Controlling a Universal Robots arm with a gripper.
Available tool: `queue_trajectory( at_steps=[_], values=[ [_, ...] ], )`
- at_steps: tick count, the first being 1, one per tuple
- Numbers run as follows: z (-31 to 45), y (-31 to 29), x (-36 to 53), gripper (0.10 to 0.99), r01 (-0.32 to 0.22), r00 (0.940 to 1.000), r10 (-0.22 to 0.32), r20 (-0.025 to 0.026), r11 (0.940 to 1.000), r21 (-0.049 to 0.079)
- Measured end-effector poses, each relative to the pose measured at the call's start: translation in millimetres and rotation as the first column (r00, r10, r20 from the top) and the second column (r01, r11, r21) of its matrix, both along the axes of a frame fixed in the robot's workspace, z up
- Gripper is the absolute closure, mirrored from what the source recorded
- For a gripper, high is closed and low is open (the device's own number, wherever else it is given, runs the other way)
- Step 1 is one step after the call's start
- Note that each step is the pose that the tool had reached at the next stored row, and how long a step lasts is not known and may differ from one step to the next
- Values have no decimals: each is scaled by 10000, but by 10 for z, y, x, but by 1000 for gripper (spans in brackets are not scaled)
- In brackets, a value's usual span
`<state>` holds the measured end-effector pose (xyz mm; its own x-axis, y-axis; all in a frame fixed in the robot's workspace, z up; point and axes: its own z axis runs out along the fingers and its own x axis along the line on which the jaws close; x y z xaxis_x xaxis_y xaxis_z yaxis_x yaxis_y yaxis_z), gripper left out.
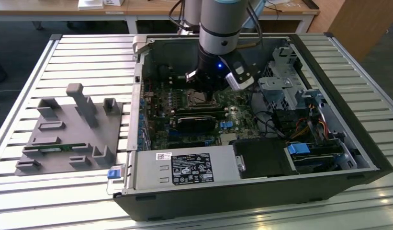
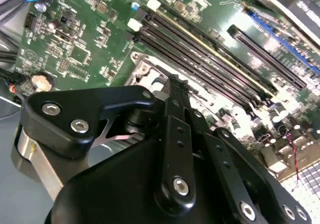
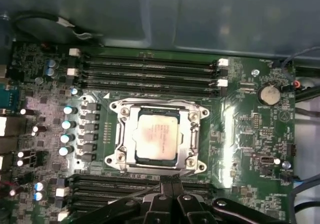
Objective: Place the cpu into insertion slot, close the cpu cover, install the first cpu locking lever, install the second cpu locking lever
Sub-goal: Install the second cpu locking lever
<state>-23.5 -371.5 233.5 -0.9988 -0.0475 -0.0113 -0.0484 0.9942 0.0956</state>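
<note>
Cpu (image 3: 156, 138) sits in the insertion slot (image 3: 134, 156), silver top up, and the cpu cover (image 3: 190, 134) lies down around it, its window framing the chip. You see that in the first wrist view. Gripper (image 3: 171, 184) hangs just beside the cover's edge, on the side facing the lower memory slots (image 3: 125, 186); its two fingertips sit pressed together with nothing between them, so read the jaws as clenched and empty.

Risks, as judgement:
- You can't confirm the chip is fully seated at its corners; the cover hides them. If it's cocked, lever force goes straight into the contact field.
- Fingertips are close to the cover's rim and the memory slots next to the cpu. A small sideways slip could scrape the cover or snag a slot latch.
- Locking levers aren't clearly resolved in any view, so I can't tell whether either is latched. Don't assume.

What each view adds:
- First wrist view gives you chip, cover and socket screws square-on.
- Second wrist view shows the gripper (image 2: 172, 82) linkage from behind, tip pointing at the cover corner (image 2: 142, 67), chip itself hidden; it confirms the tip is low near the board.
- Exterior view shows the arm (image 1: 220, 28) reaching down into the open computer case (image 1: 349, 143), gripper (image 1: 206, 88) right above the cpu's spot, and a grey fixture tray (image 1: 68, 134) well apart, outside the case.
</note>
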Motion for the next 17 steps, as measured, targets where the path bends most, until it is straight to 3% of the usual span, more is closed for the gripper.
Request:
queue_trajectory(
  at_steps=[11, 15, 17],
  values=[
    [-40, -17, -246, 980, 2, 10000, -2, 1, 10000, 45],
    [-110, -17, -262, 980, 2, 10000, -2, -3, 10000, 46],
    [-124, -21, -263, 980, 1, 10000, 0, -10, 9999, 116]
  ],
)
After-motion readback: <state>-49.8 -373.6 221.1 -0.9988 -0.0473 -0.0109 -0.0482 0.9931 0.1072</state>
